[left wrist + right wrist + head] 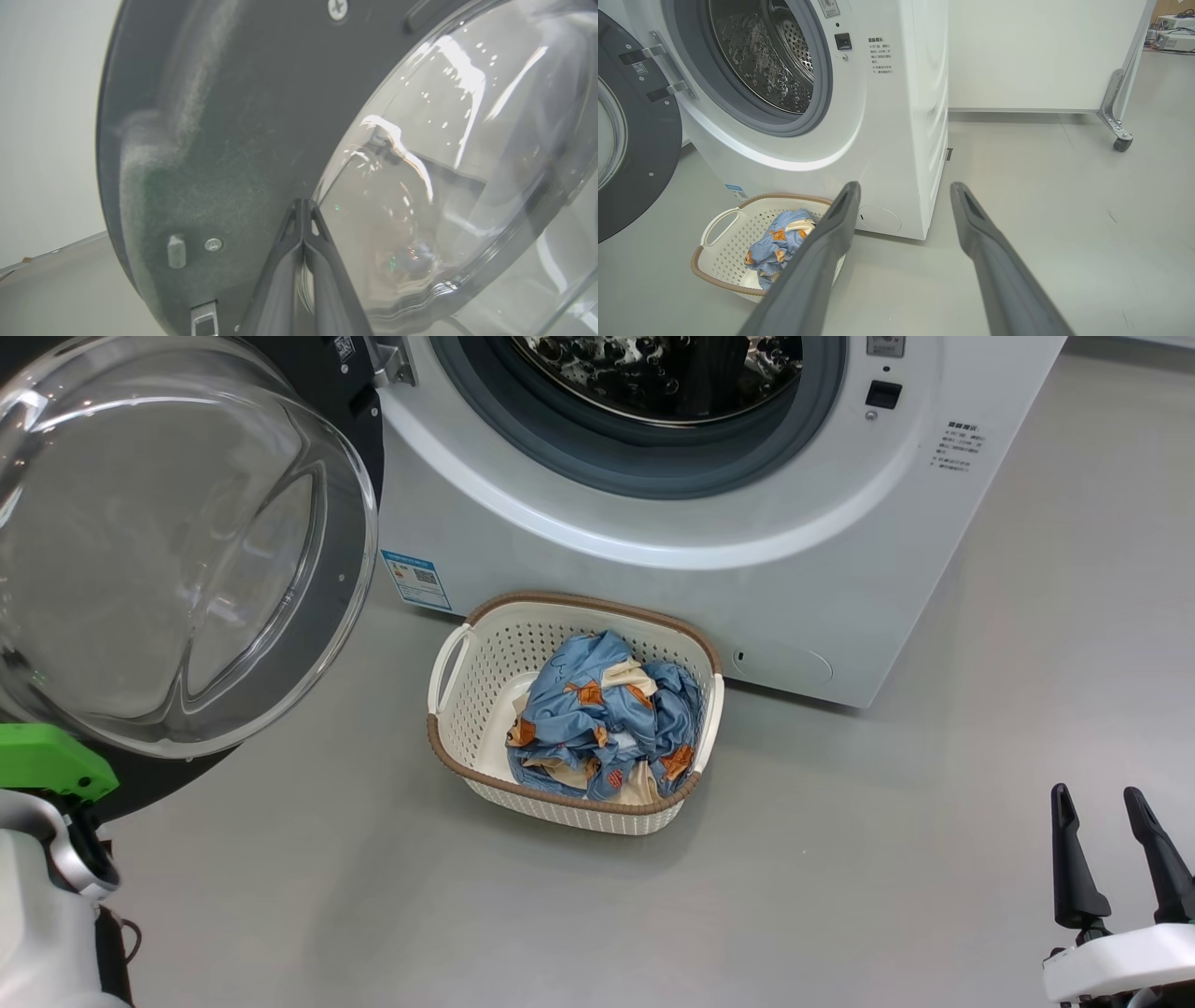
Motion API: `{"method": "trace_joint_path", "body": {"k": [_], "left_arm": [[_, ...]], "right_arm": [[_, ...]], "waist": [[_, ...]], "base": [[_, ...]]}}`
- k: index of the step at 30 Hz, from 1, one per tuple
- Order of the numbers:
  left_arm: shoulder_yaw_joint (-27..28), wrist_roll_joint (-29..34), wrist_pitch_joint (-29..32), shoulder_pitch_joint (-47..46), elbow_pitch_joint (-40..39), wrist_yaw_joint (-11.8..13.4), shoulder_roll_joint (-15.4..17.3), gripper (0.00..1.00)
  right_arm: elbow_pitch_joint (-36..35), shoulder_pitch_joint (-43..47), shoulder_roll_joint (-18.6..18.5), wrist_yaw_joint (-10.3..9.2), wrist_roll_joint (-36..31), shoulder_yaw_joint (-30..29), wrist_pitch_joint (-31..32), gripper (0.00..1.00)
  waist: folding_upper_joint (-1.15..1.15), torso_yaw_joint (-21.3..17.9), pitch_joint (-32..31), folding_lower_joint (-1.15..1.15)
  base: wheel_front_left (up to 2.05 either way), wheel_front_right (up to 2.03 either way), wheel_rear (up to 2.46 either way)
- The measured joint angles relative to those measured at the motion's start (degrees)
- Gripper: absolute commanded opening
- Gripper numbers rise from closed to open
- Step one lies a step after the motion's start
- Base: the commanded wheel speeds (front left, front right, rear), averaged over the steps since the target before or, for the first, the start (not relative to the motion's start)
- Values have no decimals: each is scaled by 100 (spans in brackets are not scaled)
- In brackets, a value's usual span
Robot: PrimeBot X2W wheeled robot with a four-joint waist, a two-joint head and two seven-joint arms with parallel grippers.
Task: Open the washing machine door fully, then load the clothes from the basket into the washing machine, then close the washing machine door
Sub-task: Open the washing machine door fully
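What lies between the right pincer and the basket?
Bare grey floor, in the head view: the open right pincer stands well apart from the basket.

- Smooth grey floor (840, 859), evenly lit, with faint scuffs.
- White partition panel (1041, 56) far right, standing on a metal bracket with a black caster (1122, 142).

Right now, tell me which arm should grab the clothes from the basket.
Right. The right gripper is open and free, the clothes in the basket well off to its left. The left gripper is shut, pointing at the washing machine door.
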Motion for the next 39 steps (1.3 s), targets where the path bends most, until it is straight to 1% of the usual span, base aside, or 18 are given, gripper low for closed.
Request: {"method": "trace_joint_path", "body": {"k": [4,8,9,11,12,13,14,15,20,28,31,36,39], "left_arm": [[-101,0,-32,0,-67,-12,-111,0],[-158,-1,-33,3,-220,-129,-202,0],[-182,0,-33,6,-263,-156,-216,6],[-232,0,-34,36,-376,-231,-260,36],[-250,0,-44,55,-444,-259,-275,44],[-274,0,-49,70,-503,-264,-277,56],[-289,0,-49,87,-587,-314,-280,91],[-296,1,-49,116,-701,-356,-285,100],[-324,46,-51,280,-1298,-538,-288,100],[-723,101,-58,681,-2097,-1077,-369,100],[-875,100,-58,903,-2274,-1248,-409,100],[-1151,102,-58,1401,-2448,-1351,-449,100],[-1292,102,-58,1653,-2541,-1368,-449,100]], "right_arm": [[7,3,15,0,41,-14,0,100],[9,12,35,0,41,-16,0,100],[10,14,46,0,41,-15,0,100],[12,15,75,0,41,-5,0,100],[13,18,80,0,41,7,0,100],[14,20,88,0,41,15,0,100],[14,22,98,0,41,19,0,100],[14,24,103,0,41,27,0,100],[10,30,110,0,41,53,0,100],[-2,41,141,0,41,134,0,100],[-19,51,146,0,41,156,0,100],[-38,54,151,0,40,200,0,100],[-77,57,148,0,40,212,0,100]], "waist": [[0,40,-103,0],[0,81,-207,0],[0,90,-232,0],[0,104,-281,0],[0,108,-304,0],[0,110,-328,0],[0,109,-350,0],[0,106,-373,0],[0,55,-466,0],[0,-145,-596,0],[0,-257,-636,0],[0,-479,-685,0],[0,-630,-704,0]], "base": [[0,0,0],[0,0,0],[0,0,0],[0,0,0],[0,0,0],[0,0,0],[0,0,0],[0,0,0],[0,0,0],[0,0,0],[0,0,0],[0,0,0],[0,0,0]]}}
